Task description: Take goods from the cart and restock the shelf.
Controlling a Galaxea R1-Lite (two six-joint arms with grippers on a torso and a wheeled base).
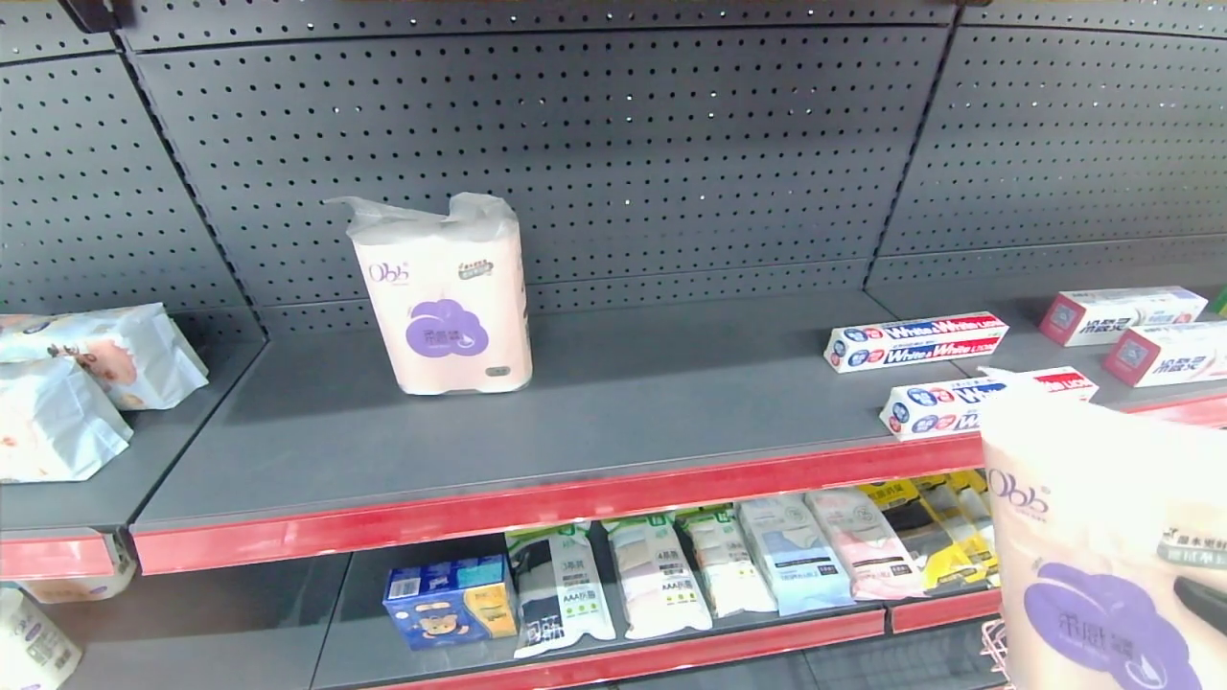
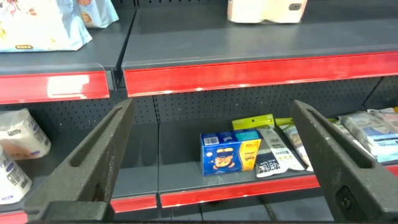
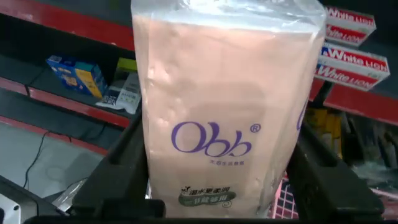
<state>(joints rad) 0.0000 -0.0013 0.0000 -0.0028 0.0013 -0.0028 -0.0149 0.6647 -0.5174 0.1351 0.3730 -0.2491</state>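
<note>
A pink paper-roll pack (image 1: 441, 297) with a purple logo stands upright on the grey shelf (image 1: 613, 402), left of its middle. My right gripper (image 3: 224, 177) is shut on a second, identical pack (image 3: 224, 106), one black finger on each side. In the head view this held pack (image 1: 1102, 537) hangs at the lower right, in front of the shelf's red edge, with one dark finger (image 1: 1203, 602) on its side. My left gripper (image 2: 214, 155) is open with nothing between its fingers, held low in front of the lower shelf.
Toothpaste boxes (image 1: 915, 340) lie on the right end of the shelf, close to the held pack. White tissue bags (image 1: 96, 359) sit on the neighbouring shelf to the left. The lower shelf holds a blue box (image 1: 449, 599) and several flat packets (image 1: 729, 565). Pink cart wire (image 1: 997, 644) shows below.
</note>
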